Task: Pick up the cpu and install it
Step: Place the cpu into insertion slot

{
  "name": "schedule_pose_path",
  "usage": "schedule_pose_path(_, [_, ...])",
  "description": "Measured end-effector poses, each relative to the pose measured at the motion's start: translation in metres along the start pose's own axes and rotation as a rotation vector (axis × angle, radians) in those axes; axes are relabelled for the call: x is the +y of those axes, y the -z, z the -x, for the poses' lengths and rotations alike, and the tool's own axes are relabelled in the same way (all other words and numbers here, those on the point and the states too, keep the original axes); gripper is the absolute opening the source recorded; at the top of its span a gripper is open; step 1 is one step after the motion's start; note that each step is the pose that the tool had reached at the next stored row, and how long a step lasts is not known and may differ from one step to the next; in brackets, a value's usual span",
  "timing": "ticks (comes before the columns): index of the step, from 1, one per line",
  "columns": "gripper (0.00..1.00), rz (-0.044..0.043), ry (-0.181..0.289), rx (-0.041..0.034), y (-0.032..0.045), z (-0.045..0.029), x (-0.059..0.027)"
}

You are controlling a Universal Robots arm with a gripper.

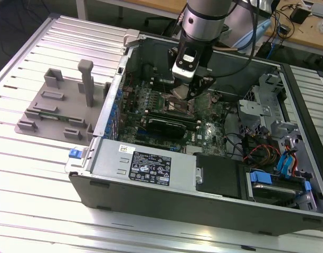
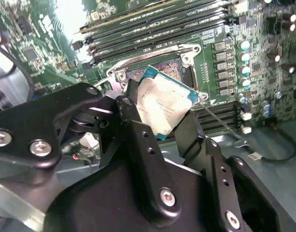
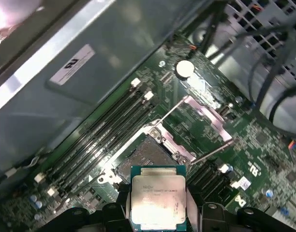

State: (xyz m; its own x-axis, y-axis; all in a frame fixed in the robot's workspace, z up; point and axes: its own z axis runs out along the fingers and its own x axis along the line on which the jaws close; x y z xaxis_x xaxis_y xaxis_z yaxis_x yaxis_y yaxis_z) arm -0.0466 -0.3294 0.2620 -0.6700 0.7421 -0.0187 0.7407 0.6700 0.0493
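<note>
Clamping the flat, square, silver-topped cpu (image 3: 157,199), the black claw (image 2: 160,120) hangs above the dark socket (image 3: 142,158).

The small flat square cpu (image 3: 157,200) is shiny silver on top, with a thin rim that looks teal-green under the glare. The jaws are matt black. The printed-circuit motherboard (image 3: 264,140) is dark green, the ribbed metal bench (image 1: 35,174) pale silver-white, and the moulded plastic tray (image 1: 72,108) plain grey.

Exterior view high, oblique; both wrist views close on cpu (image 3: 157,198) (image 2: 162,106), socket (image 3: 143,157) (image 2: 165,67)
</note>
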Motion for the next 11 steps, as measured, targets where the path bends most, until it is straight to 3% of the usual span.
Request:
schedule_pose_path(6, [0.54, -0.0027, -0.142, -0.007, -0.0002, 0.0, 0.0])
schedule_pose_path(8, [0.54, -0.004, -0.212, -0.0104, -0.0002, 0.0, 0.0])
schedule_pose_path(10, [0.54, -0.0047, -0.246, -0.0121, -0.0003, 0.0, 0.0])
schedule_pose_path(11, [0.54, -0.0058, -0.307, -0.0151, -0.0003, 0.0, 0.0])
